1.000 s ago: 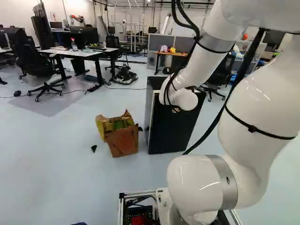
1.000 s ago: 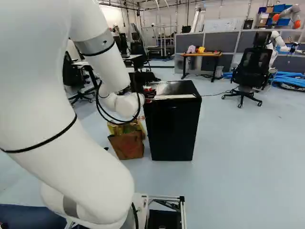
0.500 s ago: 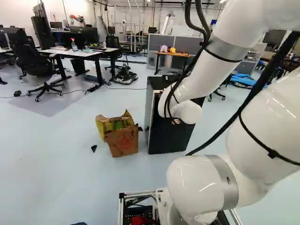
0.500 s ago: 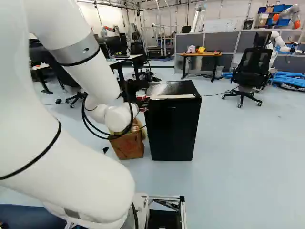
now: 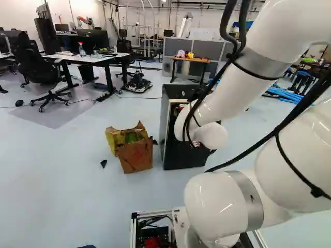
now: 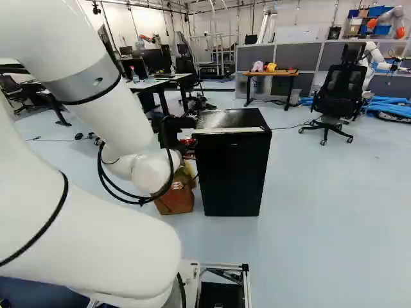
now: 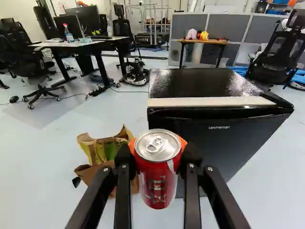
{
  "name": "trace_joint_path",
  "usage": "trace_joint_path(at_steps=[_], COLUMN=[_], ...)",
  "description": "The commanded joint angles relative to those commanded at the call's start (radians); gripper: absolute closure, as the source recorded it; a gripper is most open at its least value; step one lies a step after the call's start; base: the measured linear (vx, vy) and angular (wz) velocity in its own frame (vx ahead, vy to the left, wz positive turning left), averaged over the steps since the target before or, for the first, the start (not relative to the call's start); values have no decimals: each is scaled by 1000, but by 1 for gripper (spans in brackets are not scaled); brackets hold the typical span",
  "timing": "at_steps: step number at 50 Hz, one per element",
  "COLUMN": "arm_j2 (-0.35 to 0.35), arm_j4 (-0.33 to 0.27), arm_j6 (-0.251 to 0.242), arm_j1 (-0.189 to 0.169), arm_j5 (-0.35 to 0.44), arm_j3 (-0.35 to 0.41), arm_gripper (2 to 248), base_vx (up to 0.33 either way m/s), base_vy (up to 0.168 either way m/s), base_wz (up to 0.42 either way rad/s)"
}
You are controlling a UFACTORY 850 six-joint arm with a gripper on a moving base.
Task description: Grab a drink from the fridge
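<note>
Pincer (image 6: 187, 145) clamped on can (image 7: 157, 183), a pad on either side. Can = red w/ silver top, tab showing, approx. upright, out of fridge (image 6: 232, 168), by its L front corner in R base view; can't tell exact gap betw. can & fridge. Arm (image 6: 119, 112) reaches fwd to fridge's L side in R base view; in L base view it hides part of fridge front.

Fridge = blk, door shut in wrist view, pale strip (image 7: 209, 101) along top front edge. Bag (image 5: 137, 156), brown, open, yellow & green stuff inside, on floor (image 5: 62, 191) L of fridge. Small blk scrap (image 5: 103, 163) farther L of fridge, past bag.

Wood worktop (image 6: 280, 73) well behind fridge, w/ pink toy (image 6: 258, 66) & yellow toy (image 6: 271, 67). Grey partition (image 6: 298, 56) behind fridge too. White worktop (image 5: 85, 59) back L of fridge, w/ spray bottle (image 5: 81, 50). Office chair (image 6: 339, 93) back R of fridge in R base view, w/ blue stuff (image 6: 395, 108) & another robot (image 6: 374, 58) farther R of fridge.
</note>
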Motion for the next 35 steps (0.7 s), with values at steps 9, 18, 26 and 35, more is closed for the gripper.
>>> trace_joint_path(at_steps=[9, 18, 26, 35], arm_j2=[17, 26, 27, 27], arm_j4=[1, 1, 1, 1], arm_j6=[0, 0, 0, 0], arm_j1=[5, 8, 8, 8], arm_j5=[-2, -3, -3, -3], arm_j3=[20, 31, 33, 33], arm_gripper=[151, 151, 151, 151], base_vx=[0, 0, 0, 0], base_vy=[0, 0, 0, 0], base_wz=[0, 0, 0, 0])
